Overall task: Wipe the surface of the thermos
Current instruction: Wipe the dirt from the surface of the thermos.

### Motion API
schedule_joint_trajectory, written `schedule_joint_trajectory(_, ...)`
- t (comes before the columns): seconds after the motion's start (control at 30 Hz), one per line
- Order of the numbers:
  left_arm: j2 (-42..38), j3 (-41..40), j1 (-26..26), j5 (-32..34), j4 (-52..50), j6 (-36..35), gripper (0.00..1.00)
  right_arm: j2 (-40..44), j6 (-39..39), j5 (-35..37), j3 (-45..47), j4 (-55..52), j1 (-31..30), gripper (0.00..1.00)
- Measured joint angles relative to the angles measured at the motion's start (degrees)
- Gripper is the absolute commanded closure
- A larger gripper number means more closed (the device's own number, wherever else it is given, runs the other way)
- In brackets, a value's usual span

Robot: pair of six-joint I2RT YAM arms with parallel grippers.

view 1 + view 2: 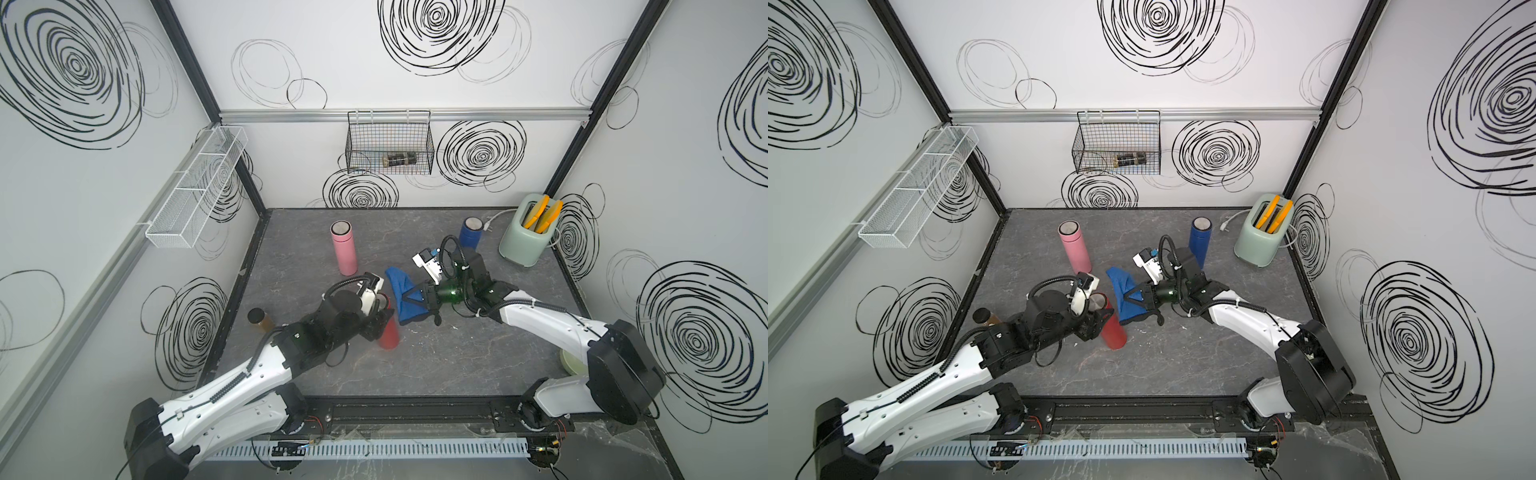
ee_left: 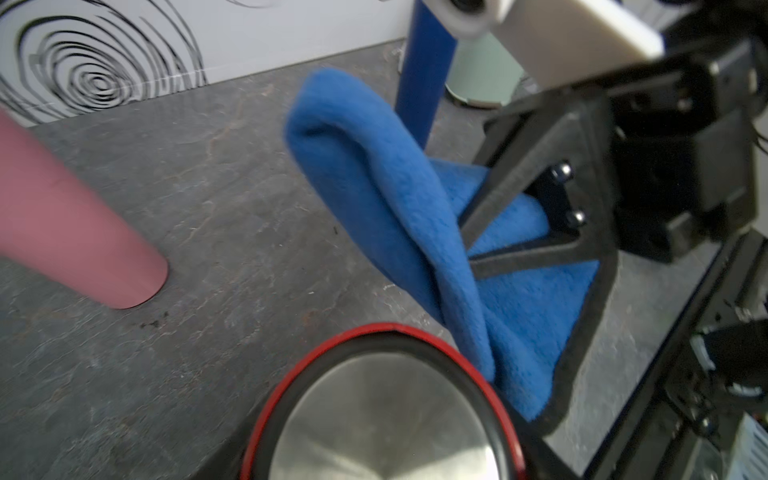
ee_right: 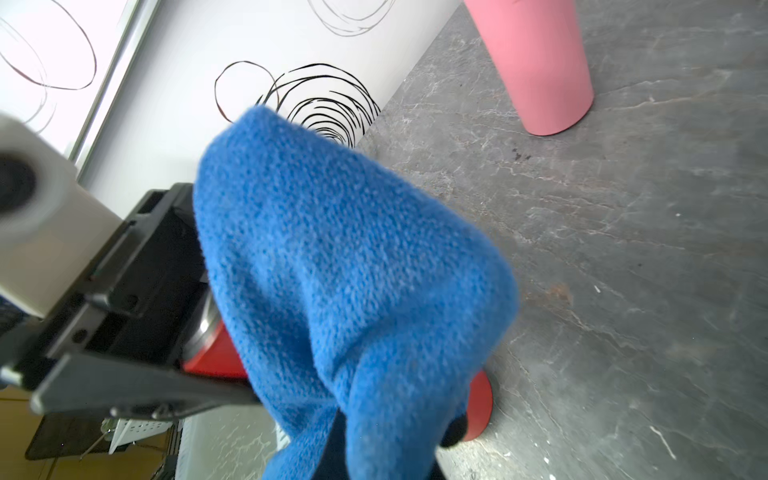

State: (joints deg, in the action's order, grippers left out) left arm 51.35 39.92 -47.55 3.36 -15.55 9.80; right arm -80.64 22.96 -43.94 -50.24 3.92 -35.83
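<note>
1. The red thermos (image 1: pixel 390 332) stands on the table (image 1: pixel 457 353), its upper body clamped in the left gripper (image 1: pixel 1100 322).
2. The blue cloth (image 1: pixel 401 291) hangs right beside the thermos's top, pinched tight by the right gripper (image 1: pixel 411 301).
3. Risk: a hard sideways wipe could tip or twist the thermos in that clamp.
4. Risk: loose folds may snag the left jaws, and a wide sweep could knock the pink thermos (image 1: pixel 344 253) behind it.
</note>
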Motion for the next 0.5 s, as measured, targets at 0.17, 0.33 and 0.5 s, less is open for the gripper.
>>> schedule_joint_trajectory(0.17,-0.2,0.3,-1.9,-4.8,-0.8,-8.6,1.0,0.0,-0.9,-2.4,-0.4,-1.8,0.3,1.0)
schedule_joint_trajectory(0.33,-1.6,0.3,-3.1,-7.4,-1.4,-16.5,1.0,0.0,-1.0,-5.6,-0.4,-2.4,0.3,1.0)
schedule_joint_trajectory(0.5,-3.1,-0.1,-3.0,-10.1,-1.4,-23.0,1.0,-0.7,-1.0,-7.1,0.4,-1.4,-0.8,1.0)
